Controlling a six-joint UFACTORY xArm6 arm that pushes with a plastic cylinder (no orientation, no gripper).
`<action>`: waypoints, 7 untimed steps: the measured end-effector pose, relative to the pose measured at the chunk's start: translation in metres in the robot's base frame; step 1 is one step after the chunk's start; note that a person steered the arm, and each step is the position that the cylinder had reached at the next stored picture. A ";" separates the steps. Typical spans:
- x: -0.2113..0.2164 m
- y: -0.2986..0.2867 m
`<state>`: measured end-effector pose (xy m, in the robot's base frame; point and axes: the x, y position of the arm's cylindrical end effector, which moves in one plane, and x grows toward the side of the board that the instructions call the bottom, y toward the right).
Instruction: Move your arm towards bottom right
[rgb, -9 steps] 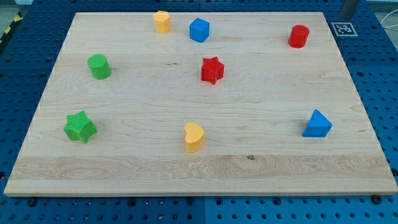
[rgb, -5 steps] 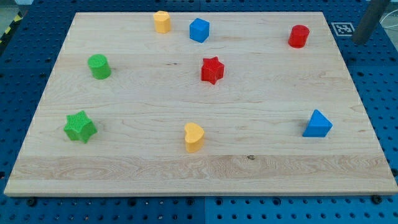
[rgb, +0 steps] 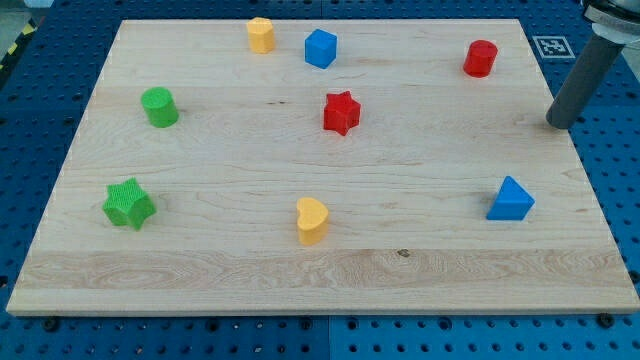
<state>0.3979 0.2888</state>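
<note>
A green cylinder (rgb: 159, 106) and green star (rgb: 128, 203) are sitting near the board's (rgb: 200, 270) left edge. A red star (rgb: 341, 112) is lying mid-board. My tip (rgb: 558, 124), a bare rod holding nothing, is resting at the right edge, between the red cylinder (rgb: 480, 58) and blue triangle (rgb: 511, 198), touching neither.
</note>
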 end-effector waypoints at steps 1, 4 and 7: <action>0.001 0.010; 0.051 0.033; 0.116 -0.010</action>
